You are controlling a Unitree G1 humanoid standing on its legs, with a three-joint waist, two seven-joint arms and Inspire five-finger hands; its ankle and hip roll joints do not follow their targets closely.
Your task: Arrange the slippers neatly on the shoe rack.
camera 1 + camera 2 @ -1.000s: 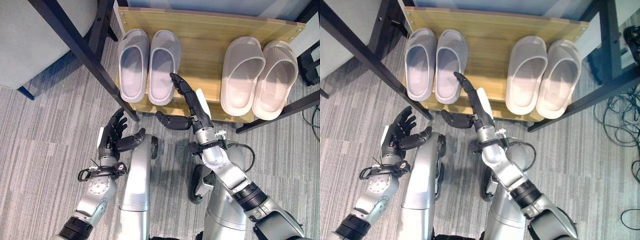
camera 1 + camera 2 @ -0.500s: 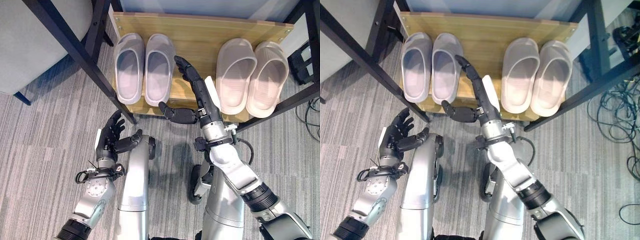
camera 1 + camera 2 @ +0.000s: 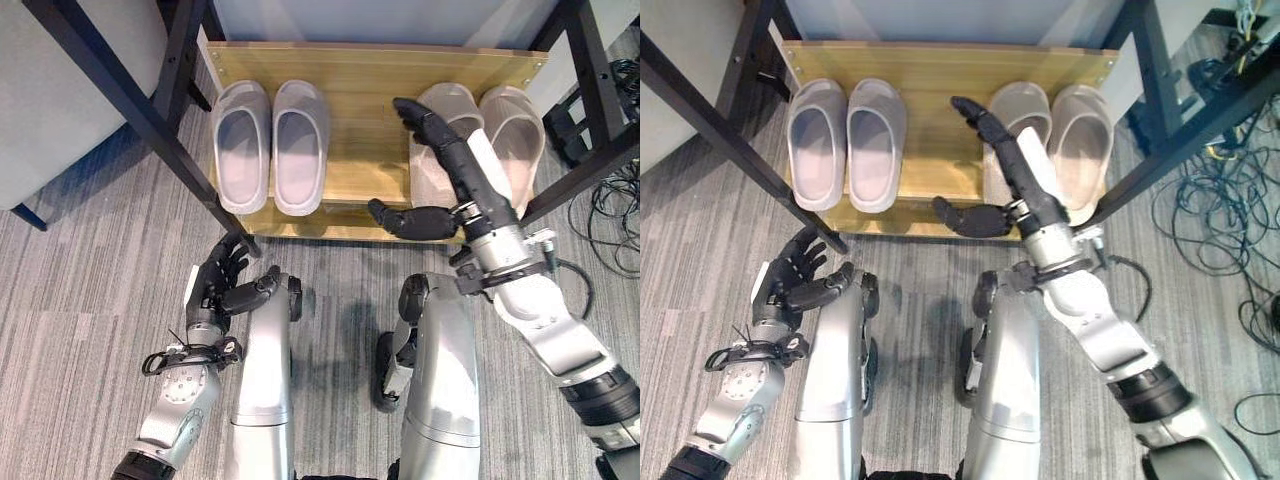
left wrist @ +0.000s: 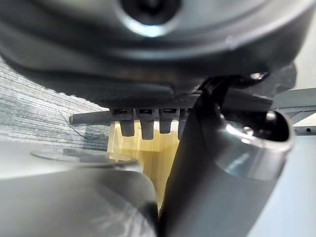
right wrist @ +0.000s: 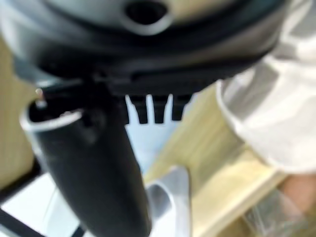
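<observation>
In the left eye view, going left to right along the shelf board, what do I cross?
Grey slipper pair → bare wood of the shoe rack → right hand, open, over the near edge of the beige pair → beige slipper pair.

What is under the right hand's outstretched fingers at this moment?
The right hand, fingers straight, lies over the inner slipper of the beige pair on the wooden shelf. Much of that slipper is covered, so contact cannot be judged. The grey pair lies apart.
</observation>
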